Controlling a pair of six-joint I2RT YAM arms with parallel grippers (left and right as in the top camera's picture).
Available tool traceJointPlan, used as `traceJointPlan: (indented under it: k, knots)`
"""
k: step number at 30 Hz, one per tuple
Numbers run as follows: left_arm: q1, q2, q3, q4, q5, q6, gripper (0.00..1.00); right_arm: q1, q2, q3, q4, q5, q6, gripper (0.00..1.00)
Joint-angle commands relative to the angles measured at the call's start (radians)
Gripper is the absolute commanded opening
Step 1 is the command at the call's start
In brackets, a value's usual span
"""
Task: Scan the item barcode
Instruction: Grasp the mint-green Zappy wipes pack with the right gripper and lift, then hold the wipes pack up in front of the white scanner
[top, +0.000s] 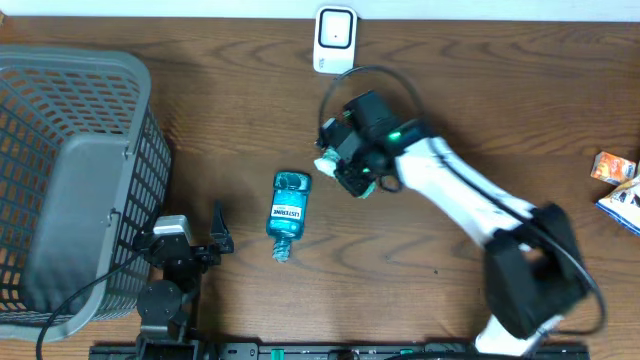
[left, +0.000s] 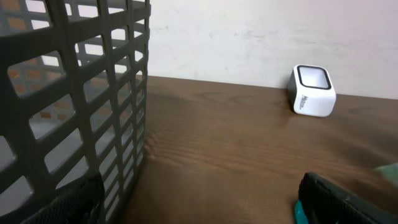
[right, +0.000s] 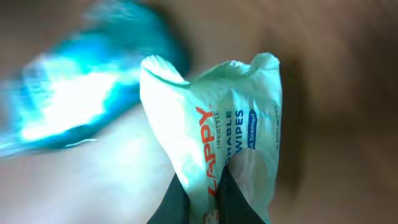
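Wipes pack (right: 217, 118): clamped in your right gripper (right: 200, 198), mid worktop (top: 480, 110). Scanner (top: 335, 38) at far edge, open wood between; bottle (top: 288, 212) just beside.

Crumpled mint-white wipes pack (right: 233, 118), red lettering, bottom edge pinched in right gripper (right: 205, 200)

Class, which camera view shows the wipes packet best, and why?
Right wrist: the wipes packet fills the frame, its label partly readable, pinched in the right gripper. Overhead shows only a pale scrap of it; the left wrist view does not clearly show it.
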Motion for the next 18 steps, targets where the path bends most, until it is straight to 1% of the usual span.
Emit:
traceJointPlan:
  k: [1, 3, 4, 7, 8, 9, 10, 11, 13, 14, 18]
  knots:
    - [0.005, -0.006, -0.022, -0.032, -0.016, -0.008, 1.0, -0.099, -0.051, -0.001, -0.097, -0.647, 0.015, 0.01]
    - [0.005, -0.006, -0.022, -0.032, -0.016, -0.008, 1.0, -0.142, -0.05, -0.002, -0.167, -0.871, 0.015, 0.01]
    - [0.005, -0.006, -0.022, -0.032, -0.016, -0.008, 1.0, -0.158, -0.05, -0.002, -0.203, -0.944, 0.015, 0.01]
    - [0.005, -0.006, -0.022, -0.032, -0.016, -0.008, 1.0, -0.188, -0.05, -0.002, -0.33, -1.103, 0.022, 0.02]
    - [0.005, -0.006, -0.022, -0.032, -0.016, -0.008, 1.0, -0.197, -0.05, -0.002, -0.41, -1.152, 0.064, 0.02]
    - [0.005, -0.006, -0.022, -0.032, -0.016, -0.008, 1.0, -0.198, -0.05, -0.002, -0.446, -1.167, 0.086, 0.02]
    - [0.005, -0.006, -0.022, -0.032, -0.016, -0.008, 1.0, -0.198, -0.05, -0.002, -0.535, -1.192, 0.158, 0.01]
    - [0.005, -0.006, -0.022, -0.032, -0.016, -0.008, 1.0, -0.198, -0.05, -0.002, -0.559, -1.192, 0.198, 0.01]
    - [0.005, -0.006, -0.022, -0.032, -0.016, -0.008, 1.0, -0.198, -0.05, -0.002, -0.642, -1.192, 0.35, 0.01]
    - [0.005, -0.006, -0.022, -0.032, -0.016, -0.008, 1.0, -0.198, -0.05, -0.002, -0.669, -1.192, 0.393, 0.01]
    - [0.005, -0.006, -0.022, -0.032, -0.016, -0.008, 1.0, -0.198, -0.05, -0.002, -0.677, -1.192, 0.4, 0.01]
